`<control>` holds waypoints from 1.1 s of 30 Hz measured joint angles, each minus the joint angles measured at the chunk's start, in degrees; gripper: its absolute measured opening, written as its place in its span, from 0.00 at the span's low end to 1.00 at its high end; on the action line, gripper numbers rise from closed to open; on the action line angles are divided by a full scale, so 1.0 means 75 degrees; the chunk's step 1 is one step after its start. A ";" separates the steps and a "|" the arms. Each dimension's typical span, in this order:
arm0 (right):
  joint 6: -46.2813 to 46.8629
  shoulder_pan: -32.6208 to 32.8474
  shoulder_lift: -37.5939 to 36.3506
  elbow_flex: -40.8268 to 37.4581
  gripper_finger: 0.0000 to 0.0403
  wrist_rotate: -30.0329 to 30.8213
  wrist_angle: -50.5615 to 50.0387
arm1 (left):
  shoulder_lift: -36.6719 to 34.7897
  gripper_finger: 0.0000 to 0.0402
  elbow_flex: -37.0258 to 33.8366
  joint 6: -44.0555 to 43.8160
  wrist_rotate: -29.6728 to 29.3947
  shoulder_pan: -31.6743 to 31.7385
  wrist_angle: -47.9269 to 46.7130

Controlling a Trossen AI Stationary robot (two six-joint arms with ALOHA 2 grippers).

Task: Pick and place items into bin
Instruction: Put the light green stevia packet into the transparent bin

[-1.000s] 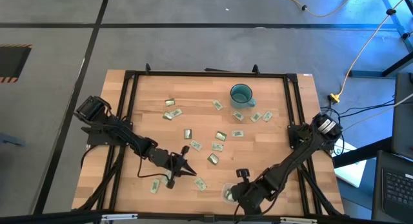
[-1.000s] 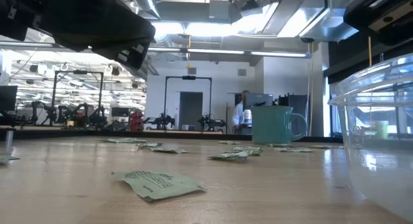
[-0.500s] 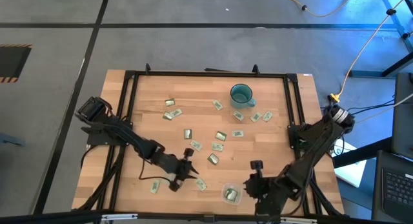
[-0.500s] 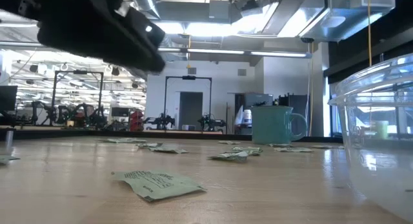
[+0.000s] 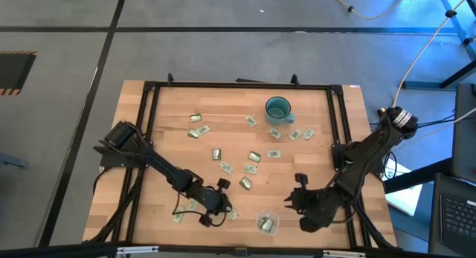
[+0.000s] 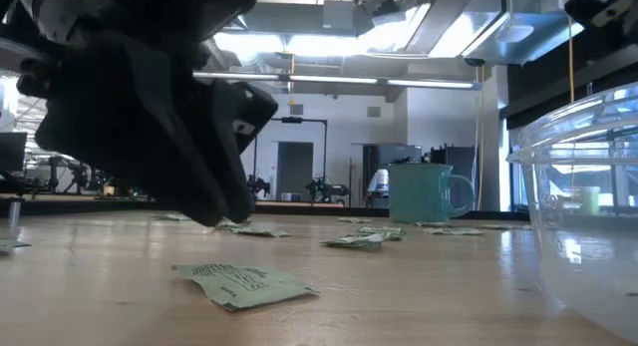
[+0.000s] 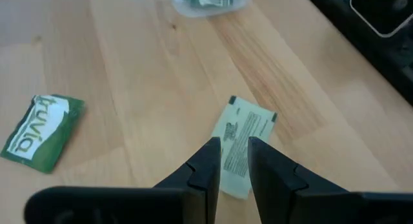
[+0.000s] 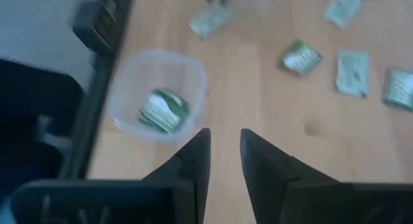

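Pale green packet (image 7: 240, 146) lies near-centre, left of the bin (image 5: 266, 222), under the left gripper (image 7: 230, 161), whose narrowly parted empty fingers must descend and close; right gripper (image 8: 223, 153), also narrow and empty, waits right of the bin.

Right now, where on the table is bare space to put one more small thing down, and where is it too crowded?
Bare wood lies along the table's far-left corner, left of the packets, and in the strip between the teal mug and the far edge. The middle is crowded with packets. The near edge is busy: left gripper, clear bin, right gripper.
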 joint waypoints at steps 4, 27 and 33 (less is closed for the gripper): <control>-0.0465 -0.0006 -0.0479 -0.1006 0.22 0.0012 0.1657 | 0.0050 0.18 -0.0001 -0.0001 -0.0320 0.0000 -0.0007; -0.0481 -0.0047 -0.0604 -0.1961 0.22 0.0013 0.2833 | 0.0771 0.04 0.0043 -0.0519 0.0020 0.0015 0.0171; -0.0488 -0.0047 -0.0604 -0.1961 0.22 0.0016 0.2821 | 0.0638 0.01 0.0017 -0.0519 0.0020 0.0015 0.0228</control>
